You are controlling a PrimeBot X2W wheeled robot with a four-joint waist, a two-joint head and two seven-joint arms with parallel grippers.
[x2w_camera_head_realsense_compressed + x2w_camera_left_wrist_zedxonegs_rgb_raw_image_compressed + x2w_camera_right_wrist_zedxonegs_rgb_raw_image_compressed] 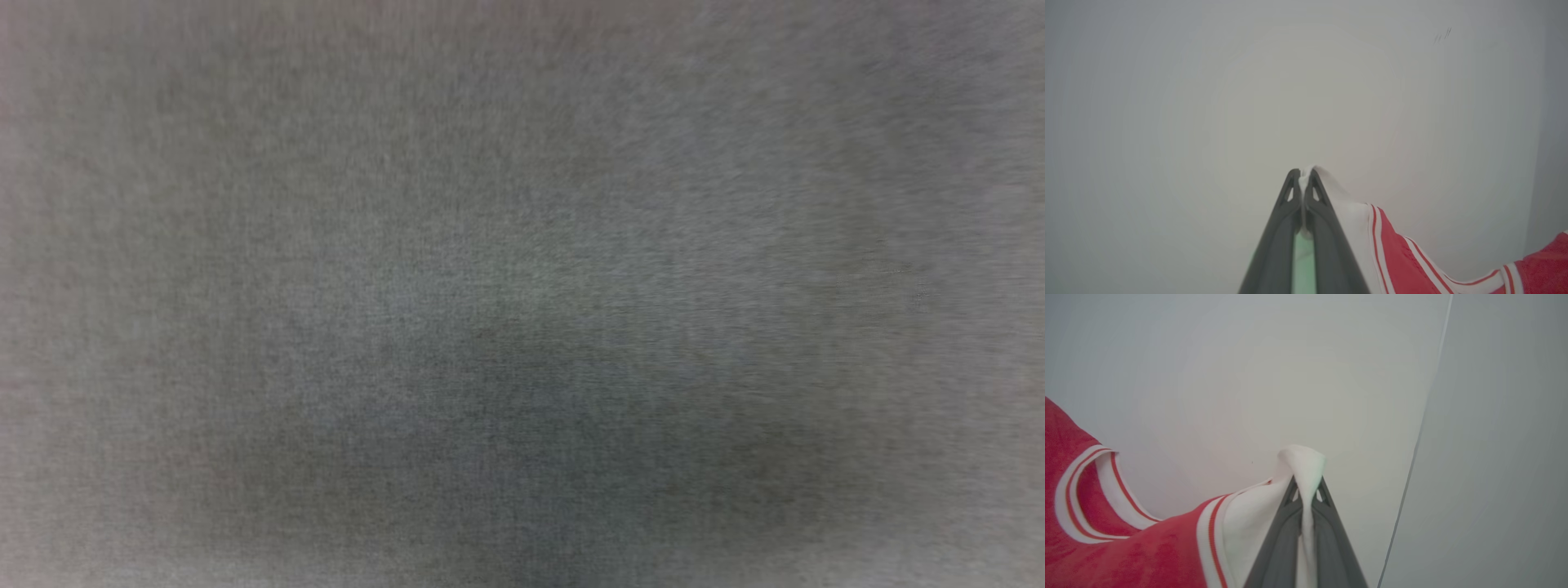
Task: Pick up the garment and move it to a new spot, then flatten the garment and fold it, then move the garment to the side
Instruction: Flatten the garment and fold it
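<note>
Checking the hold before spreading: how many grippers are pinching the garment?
2. The left gripper is shut on white cloth of the garment in its wrist view; the right gripper likewise in its own.

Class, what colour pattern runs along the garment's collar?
Red and white stripes on the collar, against the red garment; clearest in the right wrist view.
</note>
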